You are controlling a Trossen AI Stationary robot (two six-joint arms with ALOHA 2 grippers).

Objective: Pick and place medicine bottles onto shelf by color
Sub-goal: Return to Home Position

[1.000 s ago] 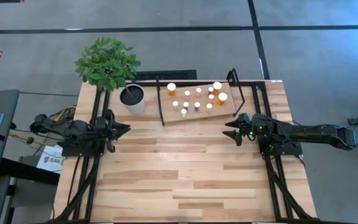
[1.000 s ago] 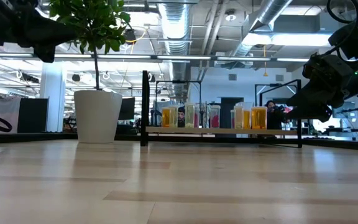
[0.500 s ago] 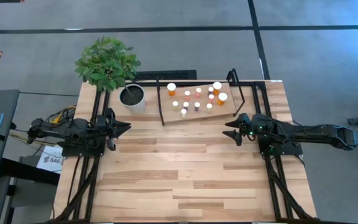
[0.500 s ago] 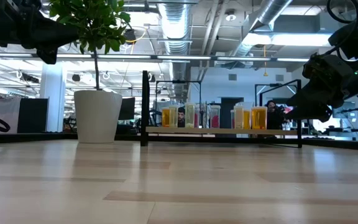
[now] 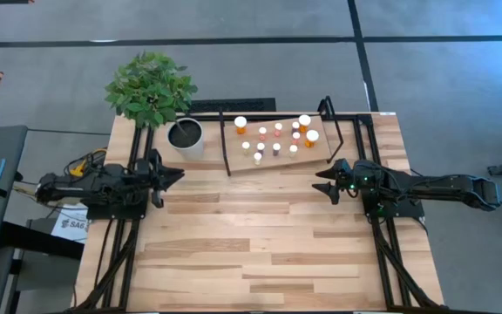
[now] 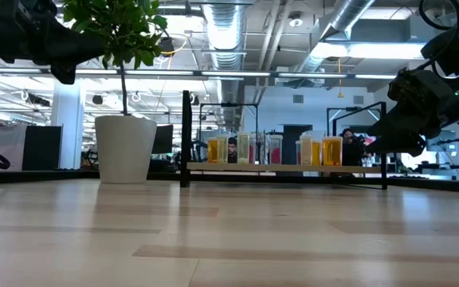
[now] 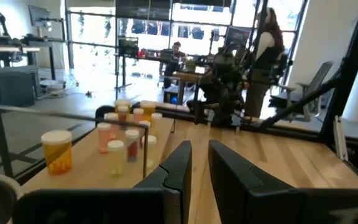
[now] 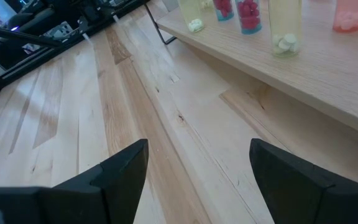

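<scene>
Several medicine bottles (image 5: 276, 135) with white caps, orange, red and pale, stand upright on the light wooden shelf (image 5: 273, 159) at the table's far side; they also show in the low view (image 6: 269, 149) and the left wrist view (image 7: 124, 144). My left gripper (image 5: 178, 178) hovers over the table's left edge, empty, its fingers a narrow gap apart (image 7: 200, 163). My right gripper (image 5: 319, 181) hovers near the shelf's right end, open wide and empty (image 8: 197, 158).
A white plant pot (image 5: 186, 138) with a leafy plant (image 5: 151, 87) stands left of the shelf. Black metal uprights (image 5: 225, 144) frame the shelf ends. The plank tabletop (image 5: 251, 244) stretches bare in front. People stand in the room beyond (image 7: 267, 43).
The rear of my left arm has shifted a little toward the table's near edge and its gripper toward the right. The right arm and the bottles have kept still.
</scene>
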